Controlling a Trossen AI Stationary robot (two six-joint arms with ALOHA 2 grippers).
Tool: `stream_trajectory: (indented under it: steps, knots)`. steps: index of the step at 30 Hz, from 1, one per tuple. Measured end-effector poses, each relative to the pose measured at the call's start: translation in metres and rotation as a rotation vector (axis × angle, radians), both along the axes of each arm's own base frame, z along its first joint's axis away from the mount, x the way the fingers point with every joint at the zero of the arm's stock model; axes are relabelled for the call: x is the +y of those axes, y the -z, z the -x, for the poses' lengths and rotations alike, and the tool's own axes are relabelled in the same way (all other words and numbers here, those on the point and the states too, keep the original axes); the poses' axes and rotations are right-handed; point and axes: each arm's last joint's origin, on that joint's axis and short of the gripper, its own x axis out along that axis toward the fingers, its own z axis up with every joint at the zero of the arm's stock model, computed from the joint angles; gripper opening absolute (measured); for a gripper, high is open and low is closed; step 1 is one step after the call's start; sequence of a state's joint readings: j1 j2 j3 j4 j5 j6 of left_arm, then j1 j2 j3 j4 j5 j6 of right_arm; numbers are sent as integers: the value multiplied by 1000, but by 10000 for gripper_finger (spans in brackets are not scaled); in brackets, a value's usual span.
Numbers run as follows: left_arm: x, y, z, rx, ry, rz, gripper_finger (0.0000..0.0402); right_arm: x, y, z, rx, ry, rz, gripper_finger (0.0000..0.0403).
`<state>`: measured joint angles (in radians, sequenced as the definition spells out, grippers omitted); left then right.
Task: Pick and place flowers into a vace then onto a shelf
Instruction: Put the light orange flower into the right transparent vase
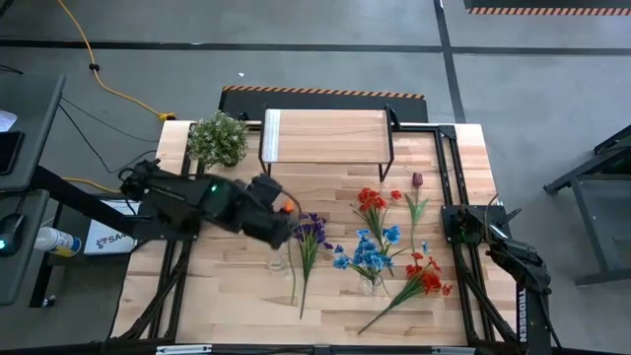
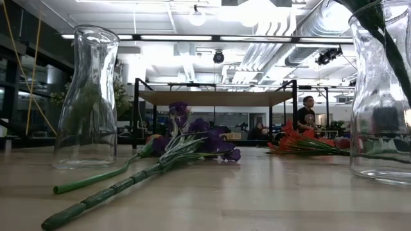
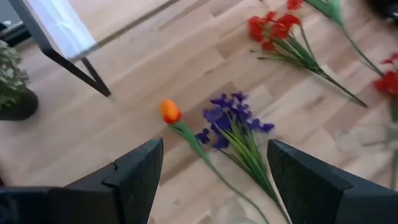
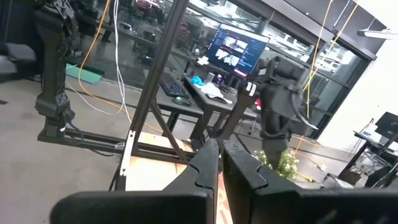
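Pale wood across the table (image 1: 237,286) — plank grain showing, a soft satin sheen in the low view. The shelf (image 1: 325,136) has the same light wooden top, smooth, on thin black metal legs, matt. Two clear glass vases in the low view, the left vase (image 2: 87,96) glossy and catching ceiling light, the right vase (image 2: 380,90) likewise. The flowers look artificial: the purple flowers (image 3: 233,118) with cloth-like petals, their stems ridged green plastic; the orange tulip (image 3: 170,111) smooth and slightly glossy. The left gripper (image 3: 214,171) — fingers (image 3: 134,171) of dark matt plastic. The potted plant (image 1: 217,138) looks bushy, matt.
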<state>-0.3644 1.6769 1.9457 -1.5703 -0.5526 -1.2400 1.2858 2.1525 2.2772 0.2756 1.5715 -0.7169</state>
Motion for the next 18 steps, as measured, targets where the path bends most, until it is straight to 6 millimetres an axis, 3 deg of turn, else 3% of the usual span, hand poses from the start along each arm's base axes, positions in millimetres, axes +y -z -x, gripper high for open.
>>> stream_trajectory:
  steps: [10,18]
  knots:
    - [25,18,-1,106,-22,-54,319,3,0,8,-11,-19,-38,12]
    - [26,46,4,189,-76,-44,319,2,0,7,-1,-17,-2,12]
